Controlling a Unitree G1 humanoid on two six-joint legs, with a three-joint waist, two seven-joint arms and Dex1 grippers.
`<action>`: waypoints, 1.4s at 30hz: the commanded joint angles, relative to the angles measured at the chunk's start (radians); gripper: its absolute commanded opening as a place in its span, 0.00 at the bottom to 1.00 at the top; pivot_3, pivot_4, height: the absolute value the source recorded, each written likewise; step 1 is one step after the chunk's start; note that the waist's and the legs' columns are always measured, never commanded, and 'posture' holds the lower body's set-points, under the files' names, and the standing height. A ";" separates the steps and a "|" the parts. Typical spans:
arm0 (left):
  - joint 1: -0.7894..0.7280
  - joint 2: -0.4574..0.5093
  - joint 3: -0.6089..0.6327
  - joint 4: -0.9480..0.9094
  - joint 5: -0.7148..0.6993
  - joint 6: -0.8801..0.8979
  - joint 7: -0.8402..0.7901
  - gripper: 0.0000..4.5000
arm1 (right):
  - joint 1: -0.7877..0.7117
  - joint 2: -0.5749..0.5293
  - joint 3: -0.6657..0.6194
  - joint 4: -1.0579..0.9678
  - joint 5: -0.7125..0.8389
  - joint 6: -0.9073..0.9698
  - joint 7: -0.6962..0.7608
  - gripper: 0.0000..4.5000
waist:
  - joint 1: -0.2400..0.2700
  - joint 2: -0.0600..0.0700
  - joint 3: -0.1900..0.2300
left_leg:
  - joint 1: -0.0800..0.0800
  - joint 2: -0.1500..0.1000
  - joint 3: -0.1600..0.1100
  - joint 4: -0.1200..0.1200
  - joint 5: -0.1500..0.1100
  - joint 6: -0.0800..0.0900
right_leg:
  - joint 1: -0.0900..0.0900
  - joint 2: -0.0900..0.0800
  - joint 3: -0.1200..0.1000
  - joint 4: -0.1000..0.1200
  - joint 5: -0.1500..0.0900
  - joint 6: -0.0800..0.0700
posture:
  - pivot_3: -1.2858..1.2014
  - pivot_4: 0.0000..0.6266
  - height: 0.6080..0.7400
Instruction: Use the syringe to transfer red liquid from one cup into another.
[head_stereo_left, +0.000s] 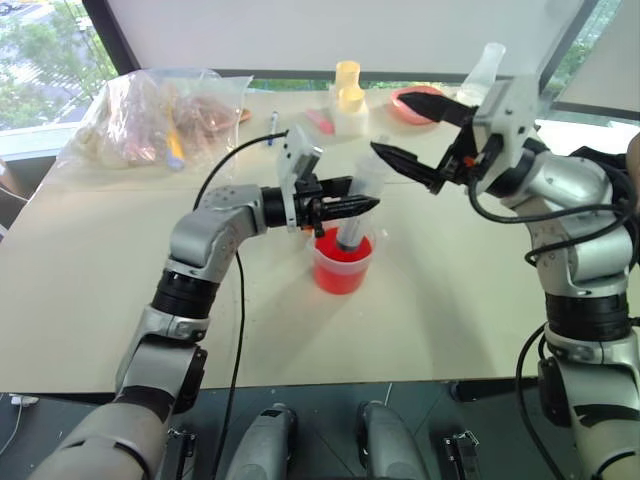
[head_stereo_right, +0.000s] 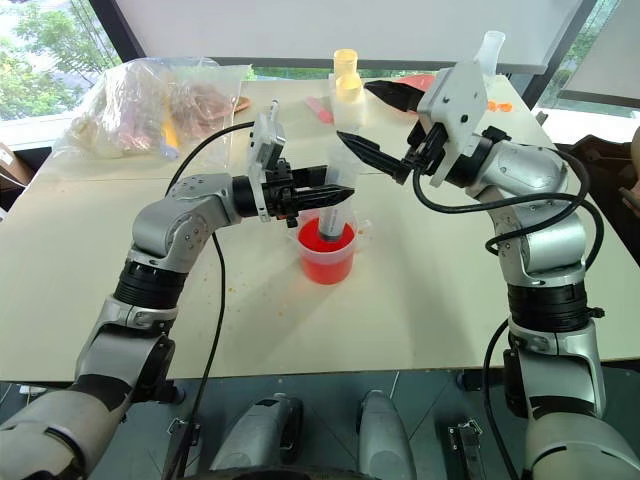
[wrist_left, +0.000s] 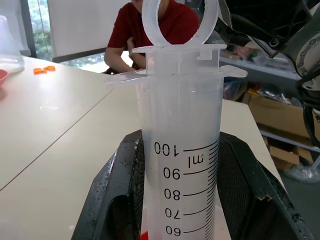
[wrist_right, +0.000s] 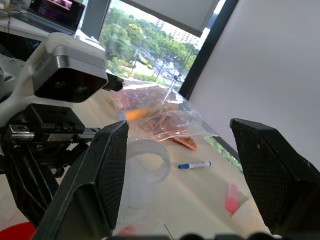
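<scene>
The syringe (head_stereo_left: 362, 190) stands nearly upright with its lower end inside the wide cup (head_stereo_left: 342, 268) of red liquid (head_stereo_right: 325, 243) at the table's middle. My left gripper (head_stereo_left: 352, 208) reaches in level from the left and is shut on the barrel; in the left wrist view both fingers (wrist_left: 117, 200) press the syringe (wrist_left: 180, 150) near its upper scale marks. My right gripper (head_stereo_left: 388, 122) hangs open just above and right of the syringe's top. In the right wrist view the plunger ring (wrist_right: 147, 162) lies between its spread fingers (wrist_right: 102, 170). I cannot make out the second cup.
At the back of the table lie a plastic bag (head_stereo_left: 160, 115), a blue pen (head_stereo_left: 273, 125), yellow-capped bottles (head_stereo_left: 348, 95), a red dish (head_stereo_left: 410, 105) and a clear flask (head_stereo_left: 487, 68). A person in a red shirt (wrist_left: 165, 30) sits at the right side of the table.
</scene>
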 joint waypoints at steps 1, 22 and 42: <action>-0.003 0.010 0.039 -0.022 -0.026 -0.001 -0.013 0.33 | 0.007 -0.026 -0.051 -0.015 0.004 -0.005 -0.008 0.75 | 0.000 0.000 0.000 | 0.000 0.000 0.000 0.000 0.000 0.000 | 0.000 0.000 0.000 0.000 0.000 0.000 | 0.52 0.24 1.00; 0.054 0.002 -0.040 -0.031 0.055 -0.063 -0.056 0.33 | 0.027 0.057 0.004 -0.022 0.007 -0.021 0.006 0.63 | 0.000 0.000 0.000 | 0.000 0.000 0.000 0.000 0.000 0.000 | 0.000 0.000 0.000 0.000 0.000 0.000 | 0.52 0.24 1.00; 0.091 -0.005 -0.070 -0.036 0.100 -0.109 -0.060 0.33 | -0.055 -0.006 -0.064 0.040 -0.035 -0.072 -0.016 0.01 | 0.000 0.000 0.000 | 0.000 0.000 0.000 0.000 0.000 0.000 | 0.000 0.000 0.000 0.000 0.000 0.000 | 0.52 0.24 1.00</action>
